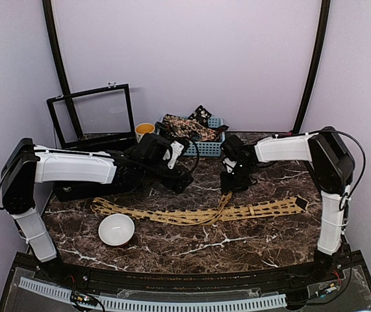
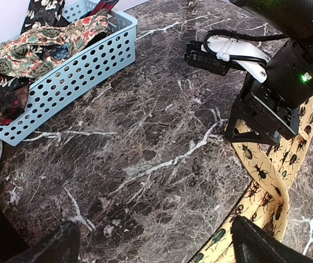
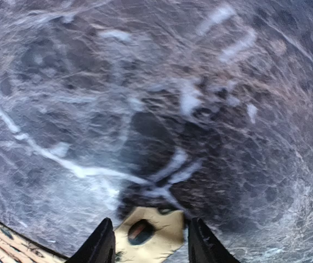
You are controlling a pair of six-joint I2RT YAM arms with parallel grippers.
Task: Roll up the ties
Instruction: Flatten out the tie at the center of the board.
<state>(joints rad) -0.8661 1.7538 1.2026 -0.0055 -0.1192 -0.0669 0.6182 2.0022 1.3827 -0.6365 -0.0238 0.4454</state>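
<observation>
Widest thing first: the marble counter [image 1: 250,240], and stretched across most of it the mustard tie [image 1: 172,216], beetle print up and lying flat, with not a coil anywhere along it. By my reckoning the rolling of this one has not started. One wrinkle, though: near the middle a fold lifts off the strip and climbs toward the right pincer [image 1: 229,187]. Behind that, the pale blue basket [image 1: 214,148] is heaped with the dark printed ties [image 1: 185,125], all loose and crumpled, none rolled that I can see, so nearly the whole job looks to lie ahead. The left pincer [image 2: 153,244] hangs over bare marble between the basket and the strip, jaws spread wide, nothing in them. The right pincer's own camera shows its jaws part-way apart with a yellow bit of the tie lying in the gap. It looks loose to me, but I can't say for certain that neither pad is pressing on it. The white bowl [image 1: 116,229] sits just in front of the tie's left stretch. Hard to make out: that right wrist picture is smeared with blur, the ties in the basket are too tangled to count, and from the left wrist the right arm's body covers the top of the fold.
</observation>
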